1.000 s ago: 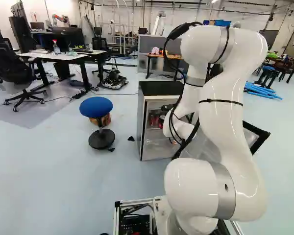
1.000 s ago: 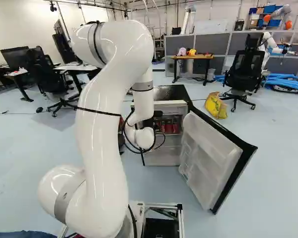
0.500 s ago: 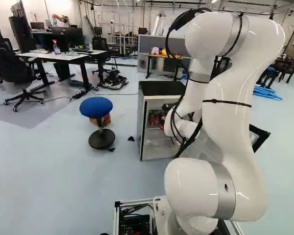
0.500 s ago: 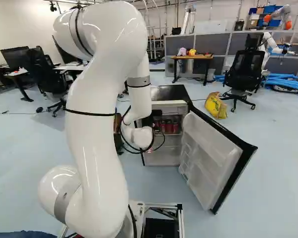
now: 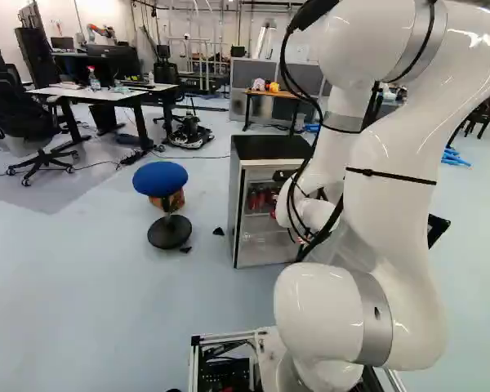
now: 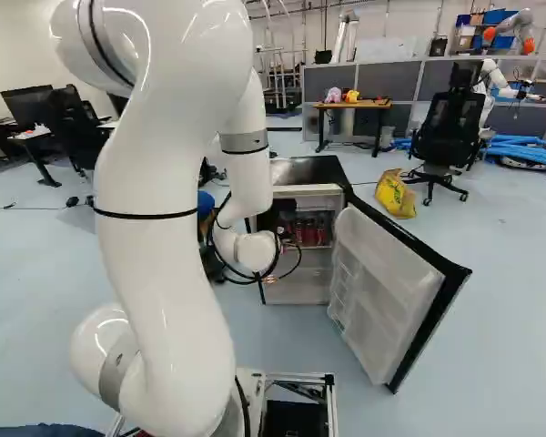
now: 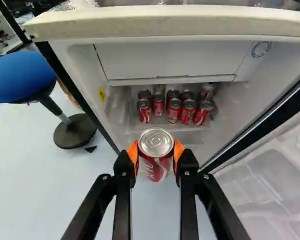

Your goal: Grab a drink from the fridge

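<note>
Clearly the drink is in hand: my jaws are closed on a red can (image 7: 156,162), with the orange pads (image 7: 133,152) pressing its upper body from two opposite sides, just under the silver lid. The can looks close to upright, lid towards the wrist, and appears to be just outside the mouth of the fridge (image 6: 300,169), well apart from the other red cans (image 7: 173,111) grouped on the shelf (image 7: 166,127) inside.

If it is full, I expect it to feel fairly heavy for its size, with liquid that shifts when the arm (image 6: 155,246) speeds up or stops. The wall is thin metal: firm while sealed, yet easy to dent under too hard a squeeze. Its painted side is smooth and, if chilled, may be damp and slippery. Hold it squarely across the round body, as now; a little lower would steady the bottom against swinging, though this hold seems sound.

I judge the grab all but done. Next calls for a smooth, level retreat, keeping clear of the open door (image 6: 391,293) beside it and the blue stool (image 7: 21,75).
</note>
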